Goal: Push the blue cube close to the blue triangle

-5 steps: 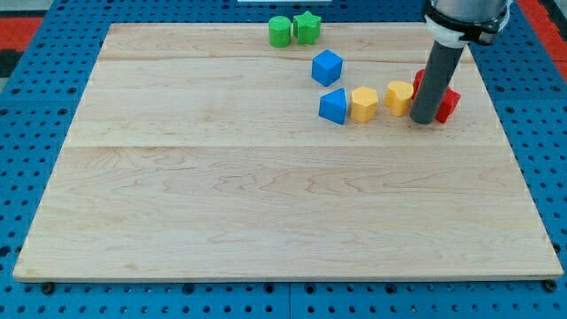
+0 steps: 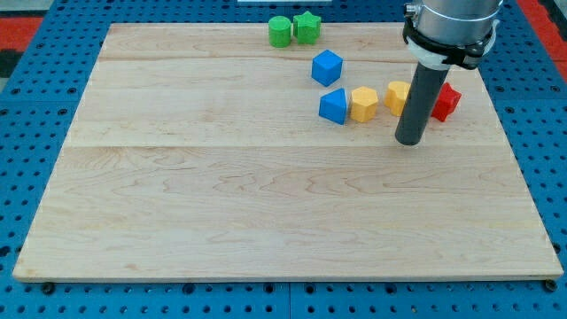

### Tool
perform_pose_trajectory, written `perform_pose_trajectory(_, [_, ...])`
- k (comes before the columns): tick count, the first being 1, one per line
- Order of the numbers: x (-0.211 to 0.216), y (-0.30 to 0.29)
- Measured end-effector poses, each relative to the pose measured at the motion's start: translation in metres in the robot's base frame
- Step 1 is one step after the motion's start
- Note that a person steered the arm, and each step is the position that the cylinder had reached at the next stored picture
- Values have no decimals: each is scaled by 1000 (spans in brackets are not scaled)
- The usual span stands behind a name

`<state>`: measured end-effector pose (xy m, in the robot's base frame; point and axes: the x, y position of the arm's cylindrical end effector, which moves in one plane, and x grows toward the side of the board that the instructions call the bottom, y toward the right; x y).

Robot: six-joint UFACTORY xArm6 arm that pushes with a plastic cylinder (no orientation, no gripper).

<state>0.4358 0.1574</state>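
Note:
The blue cube (image 2: 327, 67) sits on the wooden board near the view's top, right of centre. The blue triangle (image 2: 334, 105) lies just below it, a small gap apart, with a narrow gap to a yellow block (image 2: 363, 104) on its right. My tip (image 2: 408, 141) rests on the board below and to the right of both blue blocks, below a second yellow block (image 2: 398, 96). The rod hides part of that yellow block and part of the red blocks (image 2: 446, 100).
A green cylinder (image 2: 280, 31) and a green star (image 2: 306, 27) stand together at the board's top edge, left of the blue cube. The red blocks sit right of the rod. The board (image 2: 266, 195) lies on a blue pegboard.
My tip has moved down and slightly left, away from the red blocks. No block has visibly moved.

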Motion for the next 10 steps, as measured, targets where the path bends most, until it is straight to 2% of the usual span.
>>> perform_pose_trajectory(5, [-8, -15])
perform_pose_trajectory(6, [11, -52])
perform_pose_trajectory(7, [11, -114])
perform_pose_trajectory(8, [-10, -144])
perform_pose_trajectory(10, [-83, -169])
